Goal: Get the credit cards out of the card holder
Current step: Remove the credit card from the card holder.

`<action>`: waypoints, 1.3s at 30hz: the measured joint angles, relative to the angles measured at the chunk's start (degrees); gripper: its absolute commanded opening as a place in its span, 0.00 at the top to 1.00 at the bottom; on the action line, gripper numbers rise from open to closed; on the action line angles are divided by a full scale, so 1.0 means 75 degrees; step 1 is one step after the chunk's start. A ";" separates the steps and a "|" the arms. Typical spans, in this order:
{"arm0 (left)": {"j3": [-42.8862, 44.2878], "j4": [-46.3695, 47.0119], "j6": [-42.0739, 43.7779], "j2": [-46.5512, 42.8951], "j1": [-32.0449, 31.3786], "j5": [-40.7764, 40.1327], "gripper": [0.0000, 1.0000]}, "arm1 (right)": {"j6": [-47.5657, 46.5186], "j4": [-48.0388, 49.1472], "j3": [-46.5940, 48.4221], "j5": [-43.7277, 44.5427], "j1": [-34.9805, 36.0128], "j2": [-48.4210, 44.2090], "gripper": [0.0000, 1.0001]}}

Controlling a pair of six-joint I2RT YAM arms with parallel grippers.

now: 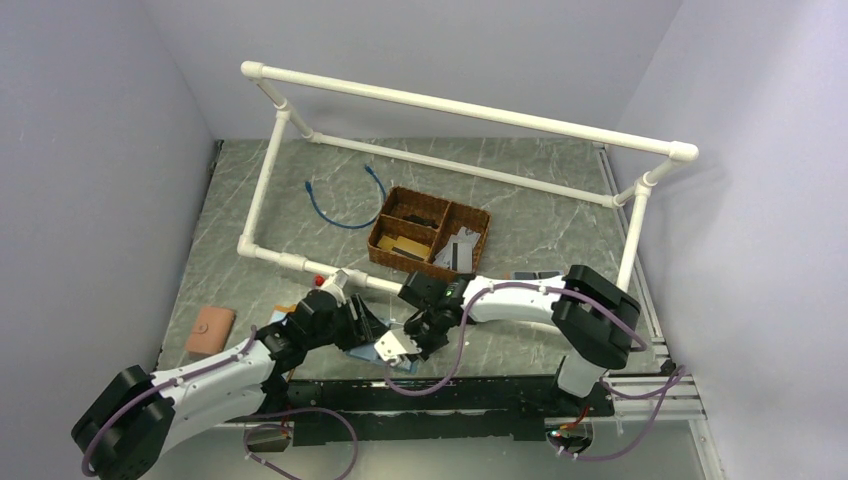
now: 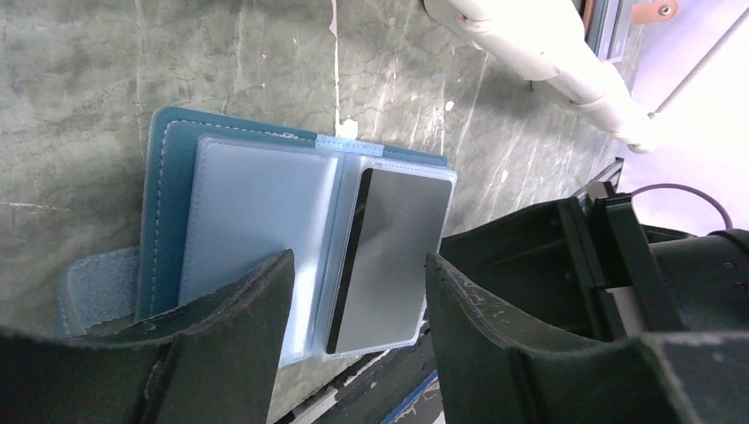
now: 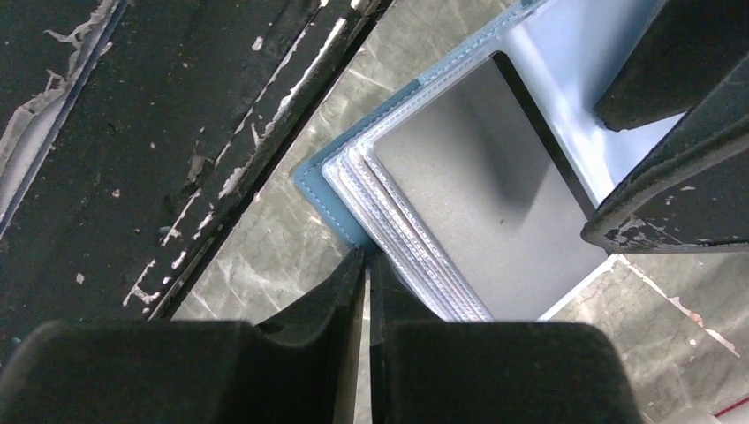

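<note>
The grey marbled table (image 1: 540, 200) filled most of the overhead view, with a white pipe frame (image 1: 470, 105) standing across its far half. Both arms reached in toward the near edge, the left arm (image 1: 210, 385) from the left and the right arm (image 1: 590, 315) from the right, their wrists close together. Behind them sat a brown wicker basket (image 1: 378, 245) divided into compartments, and a blue cable (image 1: 340, 205) lay just to the left of it. An orange-tan holder (image 1: 210, 330) rested well apart at the left. The slate-blue card holder (image 2: 168, 177) lay spread open and flat on the table beside the black rail at the near edge, its clear sleeves facing up. The left gripper (image 2: 359, 261) hung released above it, fingers well apart. The right gripper (image 3: 365, 265) was clenched at the holder's corner; whether it pinched a sleeve could not be told. A dark grey credit card (image 2: 389, 256) sat inside the top sleeve. The strap tab (image 2: 97, 283) stuck out from one edge.
</note>
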 measured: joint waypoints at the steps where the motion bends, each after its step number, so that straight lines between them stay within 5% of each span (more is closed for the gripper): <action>1: -0.0029 0.0044 -0.0012 -0.0015 0.0015 0.0015 0.38 | 0.0085 0.0006 0.0026 0.0090 0.0032 0.0064 0.91; 7: -0.0248 0.0481 -0.0125 0.0044 0.0087 0.0157 0.35 | 0.0825 0.0297 0.0134 0.0557 0.0169 0.0108 0.86; 18: -0.0356 0.0781 -0.0192 0.0023 0.0265 0.0309 0.33 | 0.2451 0.0997 0.0265 0.0685 -0.0178 -0.0064 0.56; 24: -0.0740 0.1174 -0.0551 -0.0184 0.0373 0.0332 0.37 | 0.3150 0.1122 0.0647 0.0087 -0.0772 -0.0105 0.48; 31: -0.1023 0.1661 -0.0962 -0.0233 0.0420 0.0323 0.38 | 0.3605 0.0376 0.1501 -0.0746 -0.1035 0.0460 0.53; 37: -0.1110 0.1489 -0.1125 -0.0557 0.0420 0.0326 0.36 | 0.4377 0.0341 0.1682 -0.0953 -0.1087 0.0831 0.85; 39: -0.1110 0.1306 -0.1128 -0.0740 0.0420 0.0318 0.37 | 0.4715 0.0341 0.1690 -0.0877 -0.1070 0.0970 0.87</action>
